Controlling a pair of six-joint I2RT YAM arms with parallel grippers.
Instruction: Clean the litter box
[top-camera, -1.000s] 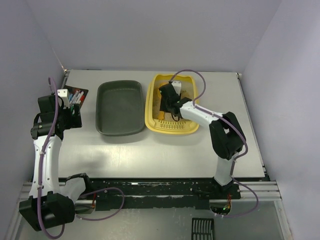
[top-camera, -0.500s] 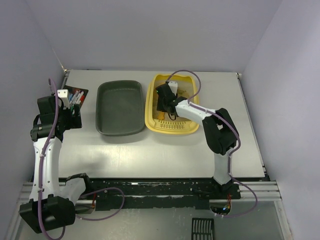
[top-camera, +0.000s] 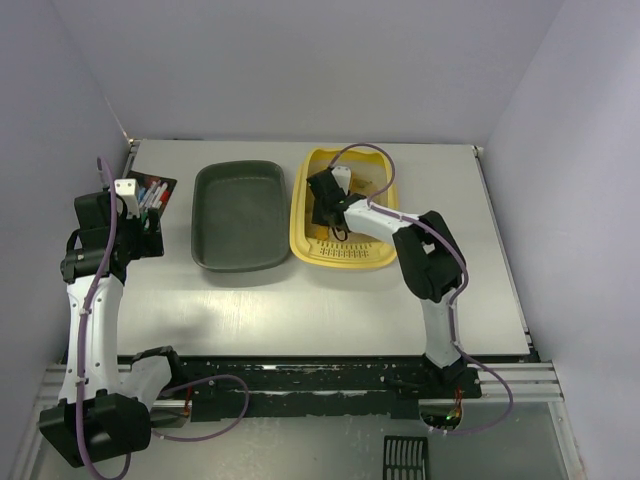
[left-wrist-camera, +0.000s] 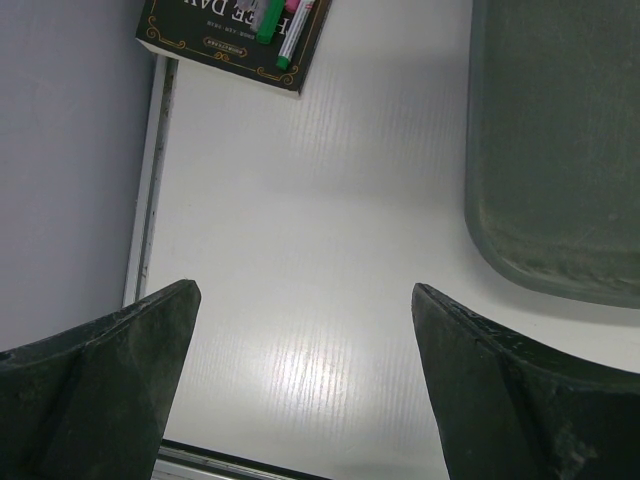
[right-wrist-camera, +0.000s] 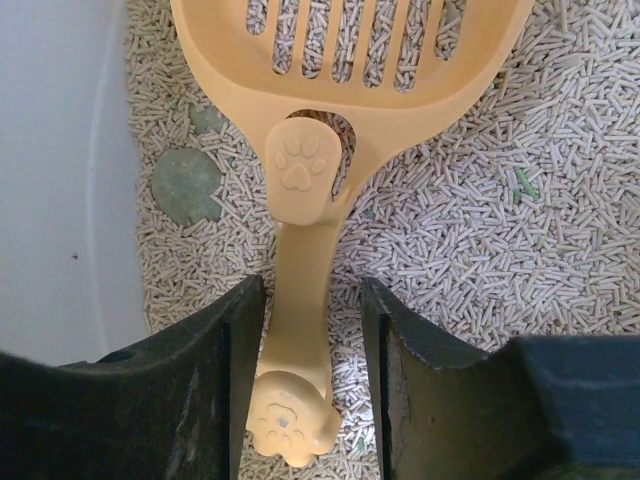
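- Straddling the scoop handle (right-wrist-camera: 300, 290), the right arm's fingers (right-wrist-camera: 215, 380) stand part open. A sliver of litter shows on each side of the handle, so I judge it not yet gripped.
- The left arm's fingers (left-wrist-camera: 110, 370) are spread wide and hold nothing. They hang over the bare counter (top-camera: 300, 310), beside the dark grey-green tray (top-camera: 240, 215).
- The yellow litter box (top-camera: 299, 228) sits on the counter's far half, just right of the dark tray.
- The slotted scoop (right-wrist-camera: 400, 105) lies on pale pellet litter (right-wrist-camera: 520, 200), with a grey-green clump (right-wrist-camera: 185, 185) to its left.
- Handling, my guess: the box is stiff plastic, heavy with litter, and would spill if tipped. Take it by the rim.
- The scoop looks light, rigid and smooth. Best taken mid-handle, below the paw boss.
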